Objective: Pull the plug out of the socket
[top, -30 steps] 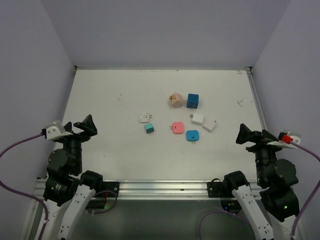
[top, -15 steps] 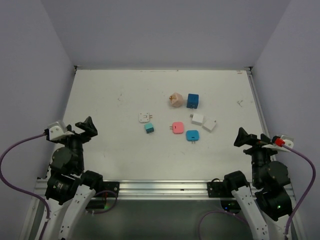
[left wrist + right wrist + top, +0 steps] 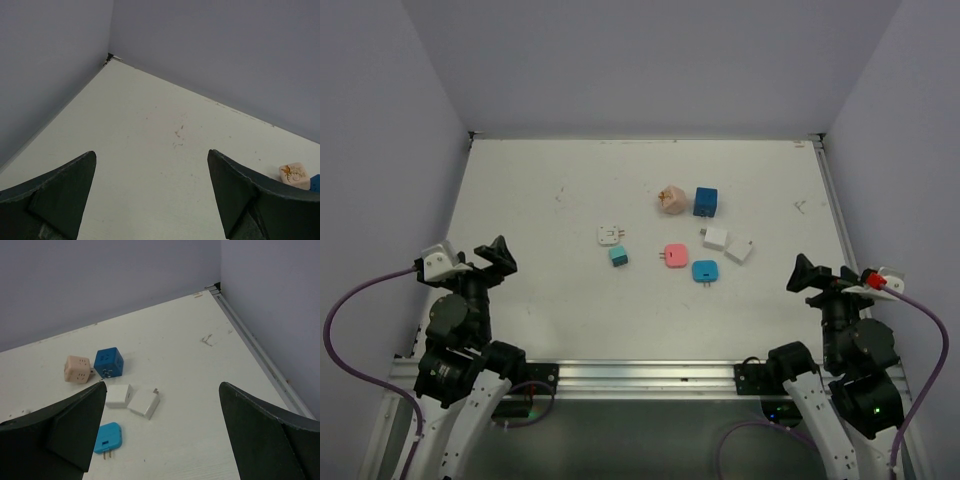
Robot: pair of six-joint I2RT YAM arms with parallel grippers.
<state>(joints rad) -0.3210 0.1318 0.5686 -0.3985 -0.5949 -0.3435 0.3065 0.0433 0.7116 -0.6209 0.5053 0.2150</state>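
A beige cube socket (image 3: 670,198) and a blue cube socket (image 3: 705,202) sit side by side at mid-table; they also show in the right wrist view, beige (image 3: 77,369) and blue (image 3: 108,363). Two white plugs (image 3: 715,238) (image 3: 739,250), a pink plug (image 3: 674,256) and a flat blue plug (image 3: 705,271) lie loose in front of them. No plug sits in a socket. My left gripper (image 3: 490,255) is open and empty at the near left, well away from them. My right gripper (image 3: 817,272) is open and empty at the near right.
A small teal block (image 3: 618,257) and a white square adapter (image 3: 610,235) lie left of the group. Walls close the table (image 3: 560,180) on the left, back and right. A metal rail (image 3: 832,190) runs along the right edge.
Both wrists have sunk a little and drifted slightly inward. Both grippers stay open and empty. Nothing on the table has moved.
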